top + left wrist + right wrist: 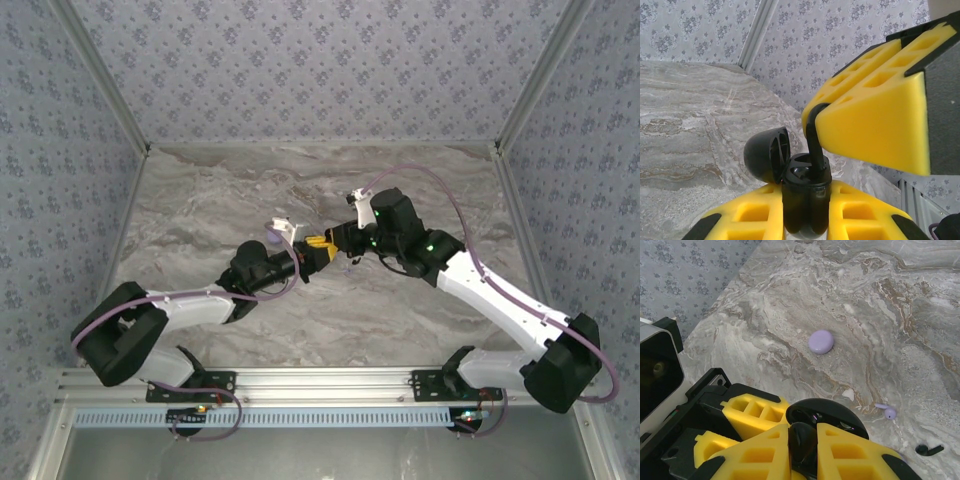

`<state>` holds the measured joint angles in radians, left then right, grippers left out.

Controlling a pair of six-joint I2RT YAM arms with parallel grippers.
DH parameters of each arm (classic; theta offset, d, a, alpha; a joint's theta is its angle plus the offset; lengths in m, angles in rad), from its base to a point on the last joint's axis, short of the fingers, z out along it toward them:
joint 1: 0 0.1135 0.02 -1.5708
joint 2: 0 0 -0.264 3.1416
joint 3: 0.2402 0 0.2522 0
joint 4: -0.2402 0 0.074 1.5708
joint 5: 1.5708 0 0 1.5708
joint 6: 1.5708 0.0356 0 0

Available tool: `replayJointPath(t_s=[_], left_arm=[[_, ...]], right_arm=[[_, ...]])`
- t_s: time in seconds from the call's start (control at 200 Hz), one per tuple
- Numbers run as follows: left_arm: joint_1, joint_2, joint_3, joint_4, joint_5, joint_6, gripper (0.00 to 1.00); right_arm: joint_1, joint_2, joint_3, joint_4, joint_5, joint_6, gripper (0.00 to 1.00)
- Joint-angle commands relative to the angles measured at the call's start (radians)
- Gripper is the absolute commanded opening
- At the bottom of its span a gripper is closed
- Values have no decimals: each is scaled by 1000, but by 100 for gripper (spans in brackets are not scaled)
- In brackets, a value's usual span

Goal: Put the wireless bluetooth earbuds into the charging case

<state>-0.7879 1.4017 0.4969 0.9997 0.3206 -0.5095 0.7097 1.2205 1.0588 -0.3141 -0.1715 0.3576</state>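
The black charging case (802, 195) stands upright between the yellow fingers of my left gripper (805, 210), which is shut on it. Its lid (765, 152) hangs open to the left. My right gripper (814, 116) comes in from the upper right, shut on a black earbud (815, 140) whose stem reaches down into the case's mouth. In the right wrist view the same earbud (802, 445) sits pinched in the right gripper (803, 440) just above the open case (840, 416). In the top view both grippers (312, 250) (340, 243) meet above the table's middle.
On the marble table (900, 315) lie a lilac rounded disc (821, 342), a small lilac earbud (888, 412) and another black earbud (929, 450), all apart from the grippers. Patterned walls (300, 70) close in the table on three sides.
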Motion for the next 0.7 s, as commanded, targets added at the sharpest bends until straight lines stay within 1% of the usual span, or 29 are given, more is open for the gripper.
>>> replayJointPath(t_s=[0.0, 0.7], left_arm=[[-5, -26, 34, 5, -15, 20, 15], [-5, -30, 40, 21, -25, 5, 14]], right_arm=[[9, -27, 3, -24, 20, -9, 17], [12, -7, -24, -31, -33, -6, 17]])
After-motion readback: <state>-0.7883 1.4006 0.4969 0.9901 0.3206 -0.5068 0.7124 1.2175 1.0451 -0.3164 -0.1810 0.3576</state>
